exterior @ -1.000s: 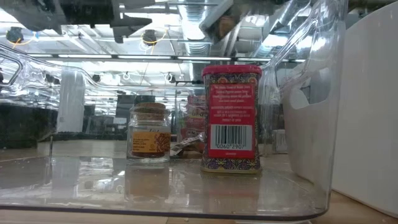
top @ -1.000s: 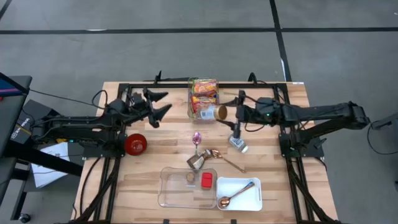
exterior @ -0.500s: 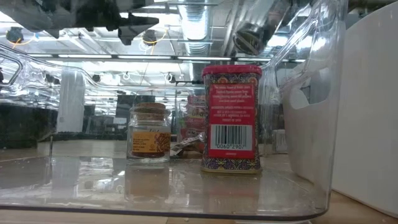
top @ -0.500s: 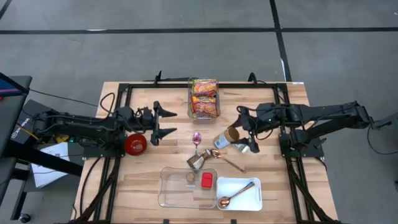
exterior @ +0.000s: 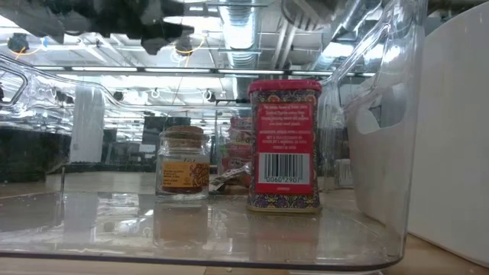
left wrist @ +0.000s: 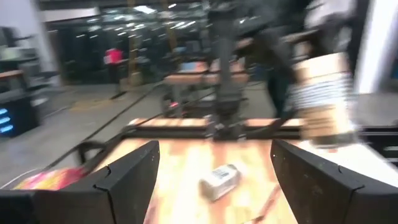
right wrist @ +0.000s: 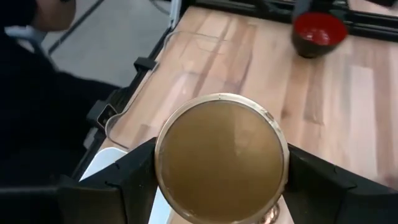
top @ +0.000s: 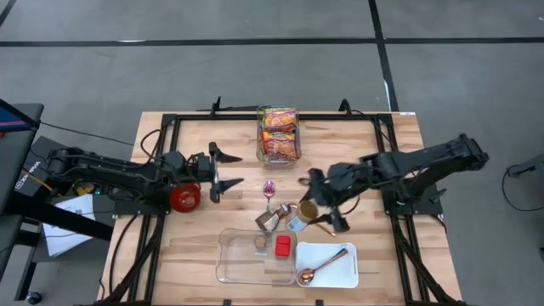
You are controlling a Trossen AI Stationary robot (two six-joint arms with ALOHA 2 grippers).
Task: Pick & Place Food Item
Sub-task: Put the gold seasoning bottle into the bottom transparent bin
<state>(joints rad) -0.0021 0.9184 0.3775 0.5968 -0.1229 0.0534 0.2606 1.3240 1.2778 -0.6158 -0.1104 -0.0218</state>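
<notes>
Can (top: 304, 212) in my right tool (top: 311, 206) has travelled from the snack bin (top: 278, 134) at the far edge down to mid-tabletop – it now hangs tilted high above the table, beside the clear tray (top: 235, 265), fingers pinching its sides. My left tool (top: 224, 172), fingers spread and empty, has drifted right beside the red bowl (top: 184, 196). I judge the carry nearly done – release into the tray comes next.

A red bowl (top: 184, 196), a red patterned tin (exterior: 283, 143), and a brown-ended can (right wrist: 221, 158).
</notes>
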